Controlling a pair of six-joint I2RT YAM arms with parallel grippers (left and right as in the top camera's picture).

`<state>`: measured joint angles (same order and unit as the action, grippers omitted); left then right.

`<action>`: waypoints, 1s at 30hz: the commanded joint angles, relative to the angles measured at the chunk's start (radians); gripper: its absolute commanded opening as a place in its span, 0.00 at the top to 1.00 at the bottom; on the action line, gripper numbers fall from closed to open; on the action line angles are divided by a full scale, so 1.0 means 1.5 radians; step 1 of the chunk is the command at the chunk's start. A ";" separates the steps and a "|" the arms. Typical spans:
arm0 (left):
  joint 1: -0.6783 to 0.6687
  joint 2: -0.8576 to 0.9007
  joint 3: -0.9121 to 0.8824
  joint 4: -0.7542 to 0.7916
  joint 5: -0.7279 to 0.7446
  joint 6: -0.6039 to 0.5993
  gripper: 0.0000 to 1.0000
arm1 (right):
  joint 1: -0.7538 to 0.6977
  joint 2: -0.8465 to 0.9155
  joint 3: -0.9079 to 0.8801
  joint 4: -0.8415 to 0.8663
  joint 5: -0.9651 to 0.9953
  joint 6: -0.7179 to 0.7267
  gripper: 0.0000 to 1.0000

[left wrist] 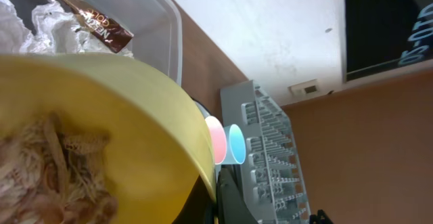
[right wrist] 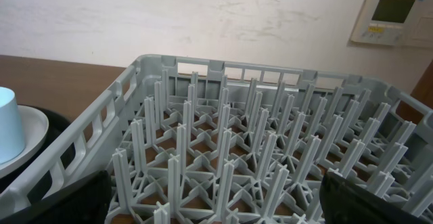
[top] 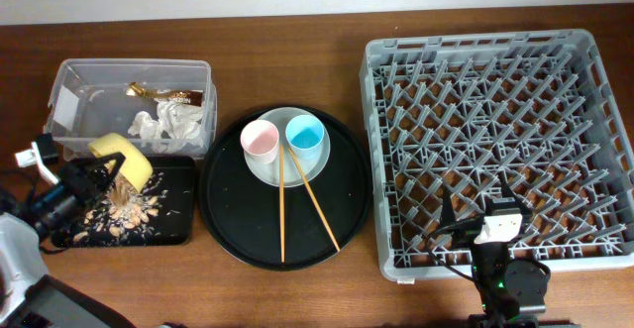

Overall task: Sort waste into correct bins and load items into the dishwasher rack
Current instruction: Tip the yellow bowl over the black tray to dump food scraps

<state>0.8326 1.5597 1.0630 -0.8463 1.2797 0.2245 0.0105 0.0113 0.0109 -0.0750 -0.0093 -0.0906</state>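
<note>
— Where is the yellow bowl (top: 127, 160) being held?
— It is being tilted over the black tray (top: 176, 184), above the scraps (top: 124, 209), clamped by the left gripper (top: 99, 174).
— How is it being judged?
— As light, stiff and probably slick, so the rim is being favoured. The right gripper (right wrist: 216, 200) is being seen with its fingers apart, at the rack (top: 495, 43).
</note>
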 commanded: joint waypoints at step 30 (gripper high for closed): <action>-0.006 0.010 -0.046 -0.562 0.061 0.445 1.00 | -0.003 -0.003 -0.004 -0.003 -0.004 -0.004 0.02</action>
<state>0.8619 1.6844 0.9924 -1.6871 1.4151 0.7937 0.0105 0.0120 0.0109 -0.0750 -0.0093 -0.0906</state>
